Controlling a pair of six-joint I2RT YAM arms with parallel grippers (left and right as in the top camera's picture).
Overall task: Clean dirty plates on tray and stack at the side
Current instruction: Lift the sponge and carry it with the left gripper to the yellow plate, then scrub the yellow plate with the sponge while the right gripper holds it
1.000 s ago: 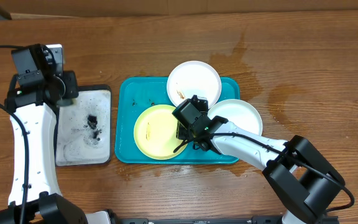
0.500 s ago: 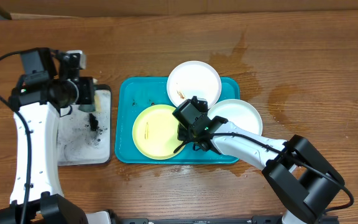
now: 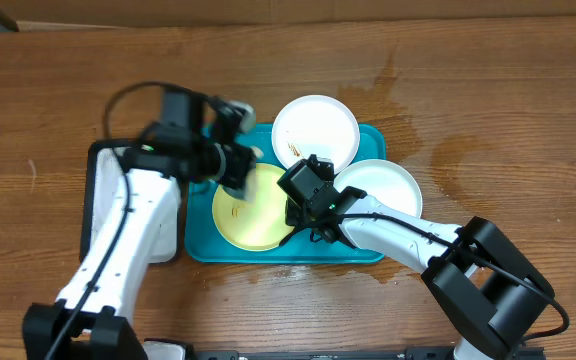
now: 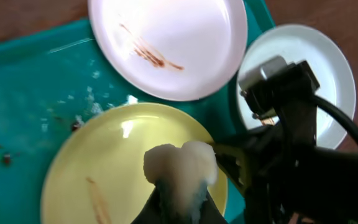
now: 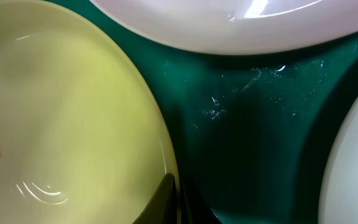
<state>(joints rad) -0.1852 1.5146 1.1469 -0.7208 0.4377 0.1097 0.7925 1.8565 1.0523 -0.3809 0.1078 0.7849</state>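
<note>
Wood-grain table fills the overhead view, with a darker wet patch to the right of centre. At its middle lies the teal tray, and just left of it sits a smaller black-rimmed tray, largely covered by the left arm.

All three plates are at the teal tray. The far white plate rests at the back edge and overhangs the rim. The right white plate overhangs the tray's right side. The yellow-green plate lies flat inside the front left part. In the left wrist view the far plate's edge lies just short of the yellow-green plate's far edge.

The right gripper is at the yellow-green plate's right edge, its jaws pinched together on the rim with one dark finger lying over the plate's inner side. The left gripper is clamped on a whitish soapy wad that hangs over the yellow-green plate; whether the wad touches the plate I cannot tell.

A brown streak crosses the far white plate, a thinner one marks the yellow-green plate, and dark crumbs dot the tray floor.
</note>
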